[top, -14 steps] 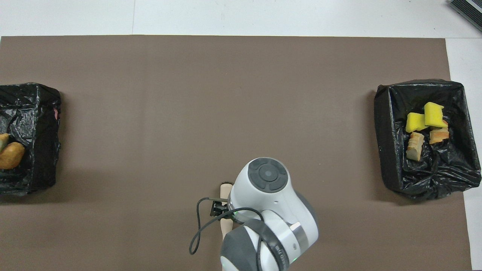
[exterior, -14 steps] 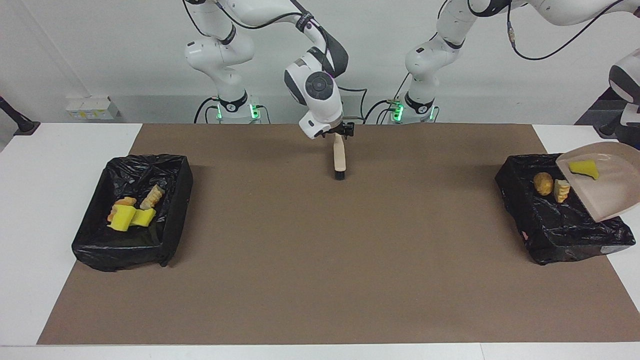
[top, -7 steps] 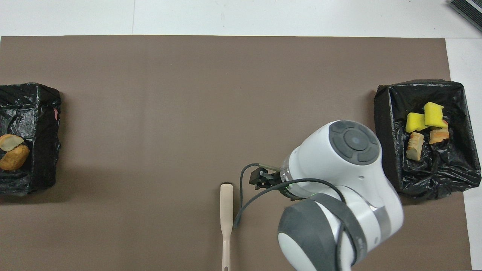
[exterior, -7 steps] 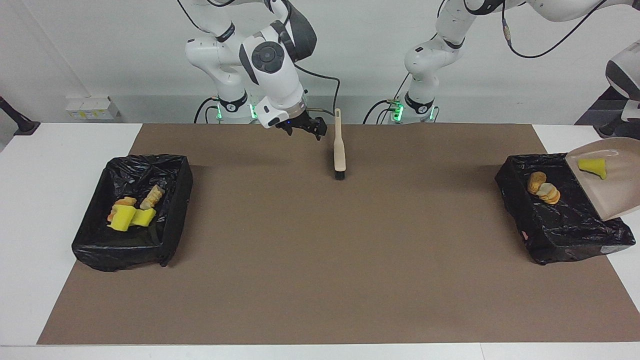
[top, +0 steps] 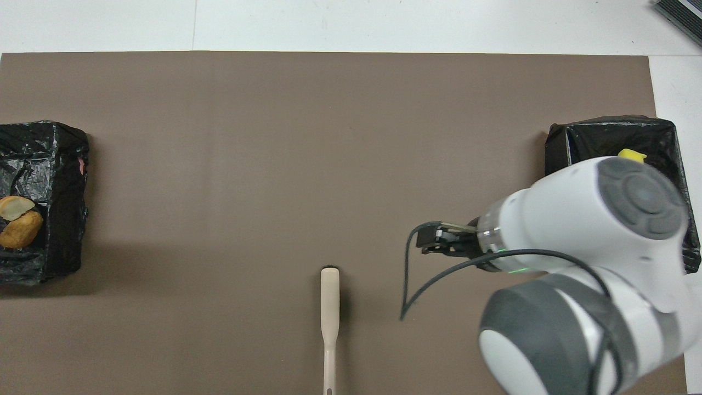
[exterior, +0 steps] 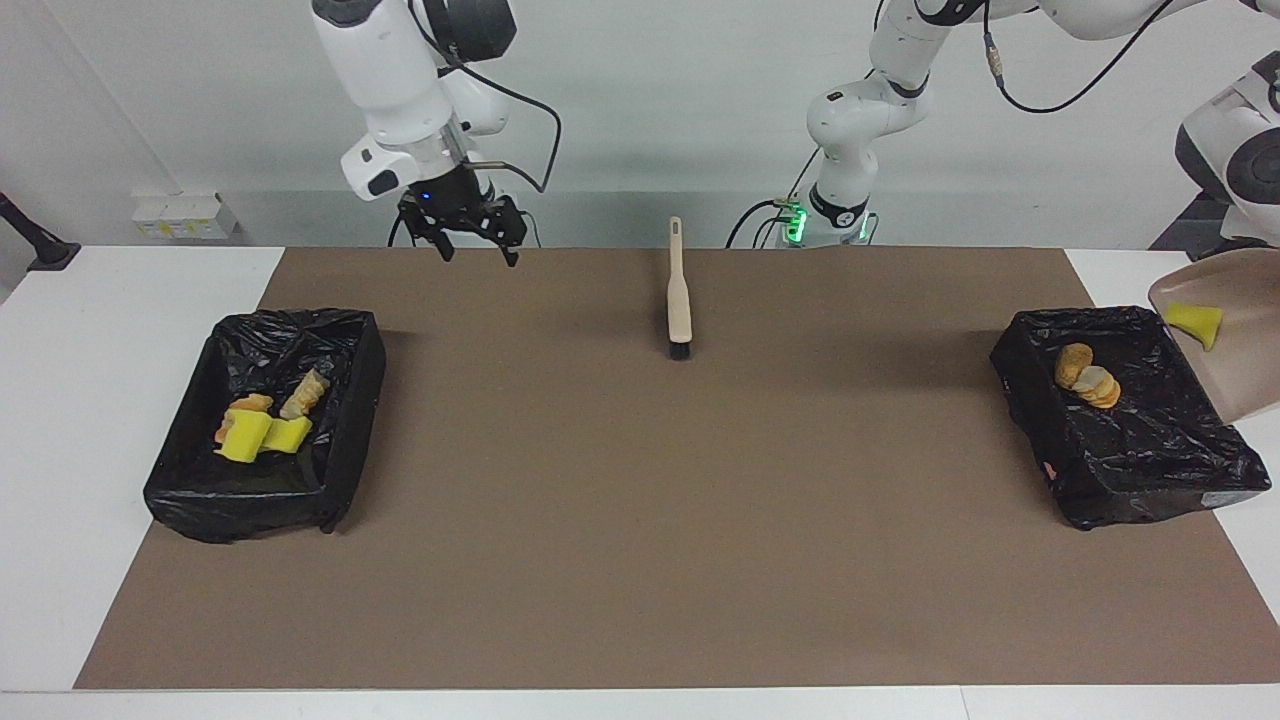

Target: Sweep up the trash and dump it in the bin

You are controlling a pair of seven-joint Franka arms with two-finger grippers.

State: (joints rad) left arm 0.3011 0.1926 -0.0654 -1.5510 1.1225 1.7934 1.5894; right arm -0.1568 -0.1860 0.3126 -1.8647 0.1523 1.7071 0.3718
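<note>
A beige dustpan (exterior: 1245, 360) hangs tilted over the black-lined bin (exterior: 1130, 470) at the left arm's end of the table. It is held by my left gripper, which is out of view. One yellow piece of trash (exterior: 1195, 322) sits in the pan. Two tan lumps (exterior: 1085, 375) lie in that bin, also seen from overhead (top: 19, 222). The beige brush (exterior: 680, 300) lies alone on the brown mat (exterior: 640, 520). My right gripper (exterior: 478, 252) hangs open and empty over the mat's edge by the robots, toward the right arm's end.
A second black-lined bin (exterior: 350, 400) at the right arm's end holds yellow and tan pieces (exterior: 262, 430). From overhead my right arm covers most of that bin (top: 609, 131), and the brush (top: 329, 307) shows near the robots.
My right gripper let go of the brush, rose and swung toward the right arm's end. The dustpan shifted outward over its bin, and the tan lumps settled in the bin.
</note>
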